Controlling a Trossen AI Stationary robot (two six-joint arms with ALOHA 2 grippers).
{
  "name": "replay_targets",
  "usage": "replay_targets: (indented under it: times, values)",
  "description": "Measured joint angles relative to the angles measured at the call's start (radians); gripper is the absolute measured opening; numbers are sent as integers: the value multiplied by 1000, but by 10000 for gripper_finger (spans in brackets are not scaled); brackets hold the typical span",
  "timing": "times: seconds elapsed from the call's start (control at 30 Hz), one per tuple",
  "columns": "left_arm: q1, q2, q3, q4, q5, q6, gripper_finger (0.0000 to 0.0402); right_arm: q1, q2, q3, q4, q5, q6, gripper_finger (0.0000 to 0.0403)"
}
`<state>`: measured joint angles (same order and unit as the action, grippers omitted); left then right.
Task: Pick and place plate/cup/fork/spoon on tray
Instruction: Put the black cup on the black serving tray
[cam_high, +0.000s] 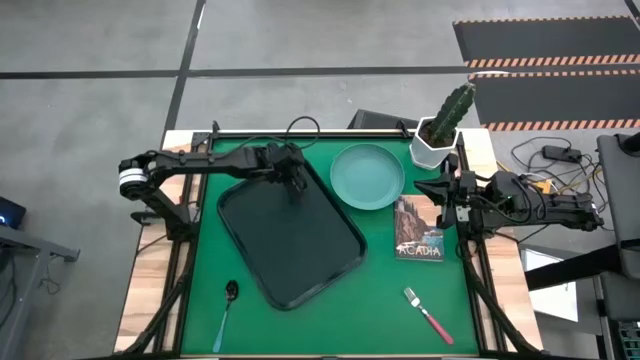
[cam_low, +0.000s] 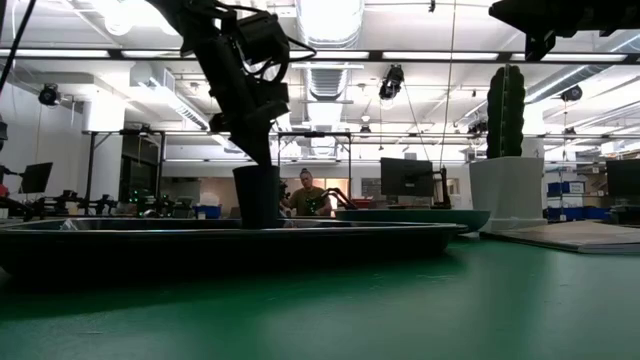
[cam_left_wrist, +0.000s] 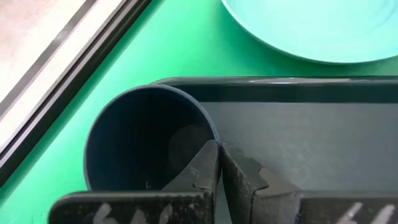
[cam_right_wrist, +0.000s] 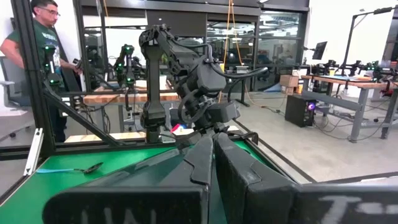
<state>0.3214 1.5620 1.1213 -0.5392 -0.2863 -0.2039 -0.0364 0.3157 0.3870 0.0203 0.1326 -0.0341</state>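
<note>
Left wrist view: left gripper (cam_left_wrist: 219, 163) seemingly pinching cup (cam_left_wrist: 149, 140) wall.

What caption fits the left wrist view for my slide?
Left gripper shut on the cup's rim at the tray's corner, plate beyond.

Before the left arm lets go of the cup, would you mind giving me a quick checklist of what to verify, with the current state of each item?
1. Left gripper pinches the wall of the cup, one finger inside: ok.
2. Cup is over the tray, at its far corner near the plate: ok.
3. Cup stands upright in the low view: ok.
4. Cup base rests on the tray floor: cannot tell, the tray rim hides it.
5. Right gripper waits shut at the table's right edge, clear of the tray: ok.
6. Fork and spoon lie on the mat, off the tray: not ok, still to place.
</note>
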Motion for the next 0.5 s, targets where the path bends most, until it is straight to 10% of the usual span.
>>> replay_targets:
  times: [0.5]
  values:
    - [6,-1,0,0,22,0,0,0,0,0,-2,0,0,9]
